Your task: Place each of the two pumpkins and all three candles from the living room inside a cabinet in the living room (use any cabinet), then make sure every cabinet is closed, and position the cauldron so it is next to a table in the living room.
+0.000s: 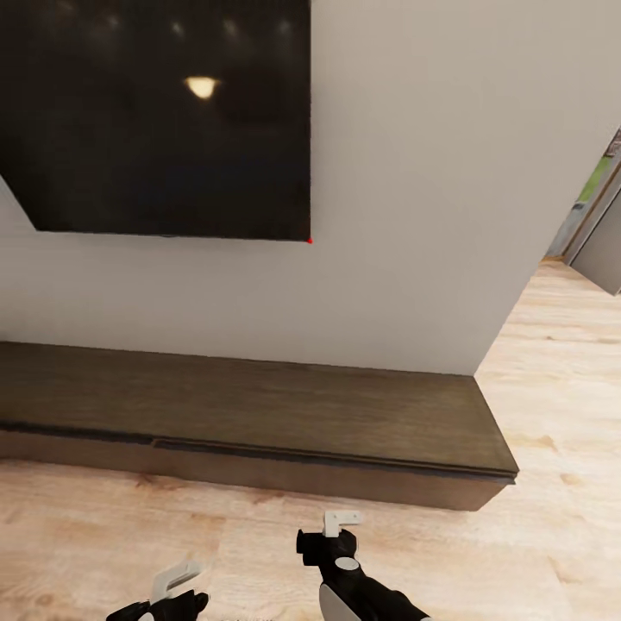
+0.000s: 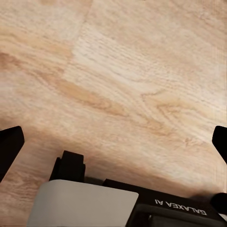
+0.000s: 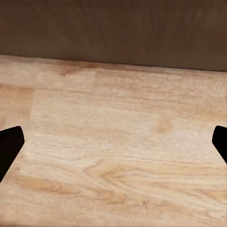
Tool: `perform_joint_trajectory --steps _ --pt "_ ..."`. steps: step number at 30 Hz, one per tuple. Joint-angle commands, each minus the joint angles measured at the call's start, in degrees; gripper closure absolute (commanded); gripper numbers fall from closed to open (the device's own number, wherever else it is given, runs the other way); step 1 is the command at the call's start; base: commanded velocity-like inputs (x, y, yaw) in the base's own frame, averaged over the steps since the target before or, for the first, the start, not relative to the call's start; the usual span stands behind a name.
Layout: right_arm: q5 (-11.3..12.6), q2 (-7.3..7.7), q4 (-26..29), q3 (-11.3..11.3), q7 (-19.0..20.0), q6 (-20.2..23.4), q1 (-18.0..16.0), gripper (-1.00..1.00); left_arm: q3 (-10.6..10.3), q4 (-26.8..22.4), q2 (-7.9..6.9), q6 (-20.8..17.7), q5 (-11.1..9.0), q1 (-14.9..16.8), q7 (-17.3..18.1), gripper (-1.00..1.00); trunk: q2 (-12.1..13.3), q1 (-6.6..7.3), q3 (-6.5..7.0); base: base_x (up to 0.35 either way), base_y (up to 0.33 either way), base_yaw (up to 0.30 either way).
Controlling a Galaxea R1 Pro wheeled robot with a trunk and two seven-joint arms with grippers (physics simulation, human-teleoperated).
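Two grippers hang low over the wood floor, both wide apart and holding nothing: in each wrist view the dark fingertips sit at opposite edges with bare planks between them, and the right one's fingertips frame the floor and the dark cabinet front ahead. From the head view the left gripper is at the bottom edge and the right gripper is a little further forward, near the cabinet but not touching it. The cabinet runs along the white wall under a black screen, its top bare, its drawer fronts flush or nearly so; a dark seam runs under the top, and one section looks set very slightly proud, though I cannot tell whether it is ajar. I would judge the front stiff and heavy enough to need a steady straight pull, and with no handle the likely hold is the upper lip of the front at that seam, one finger hooked over the edge near the middle so the drawer does not rack. Smooth wood-grain faces may let the fingers slip, so a pinch on the flat face looks a poor choice.
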State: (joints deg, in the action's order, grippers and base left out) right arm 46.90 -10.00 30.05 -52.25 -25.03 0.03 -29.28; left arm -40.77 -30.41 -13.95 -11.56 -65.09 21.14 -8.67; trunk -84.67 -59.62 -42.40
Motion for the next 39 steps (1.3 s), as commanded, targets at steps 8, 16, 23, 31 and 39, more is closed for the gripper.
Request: perform_joint_trajectory --steps 8,16,23,31,39 --pt "0.29 0.00 -0.03 -0.47 -0.25 -0.03 -0.08 -1.00 -0.37 -0.18 -0.05 -0.04 -0.46 0.04 -0.56 -1.00 3.19 1.77 1.39 0.000 0.000 0.290" --pt "0.27 0.00 -0.07 -0.48 -0.22 -0.12 -0.08 -1.00 -0.38 -0.18 0.04 -0.04 -0.40 0.04 -0.64 -1.00 6.40 3.52 2.83 0.000 0.000 0.093" --pt "0.22 0.00 -0.08 -0.48 -0.20 -0.12 -0.08 -1.00 -0.41 -0.18 0.06 0.03 -0.08 0.04 -0.65 -1.00 9.21 5.06 4.09 0.000 0.000 0.003" --pt "0.21 0.00 0.03 -0.48 -0.26 -0.21 -0.08 -1.00 -0.22 -0.18 0.09 0.04 1.44 0.04 -0.65 -1.00 12.42 6.82 5.52 0.000 0.000 0.000" --pt "0.04 0.00 -0.10 -0.53 -0.28 -1.43 -0.08 -1.00 -0.13 -0.16 0.08 0.04 1.60 0.04 -0.65 -1.00 13.62 7.48 6.06 0.000 0.000 0.000"
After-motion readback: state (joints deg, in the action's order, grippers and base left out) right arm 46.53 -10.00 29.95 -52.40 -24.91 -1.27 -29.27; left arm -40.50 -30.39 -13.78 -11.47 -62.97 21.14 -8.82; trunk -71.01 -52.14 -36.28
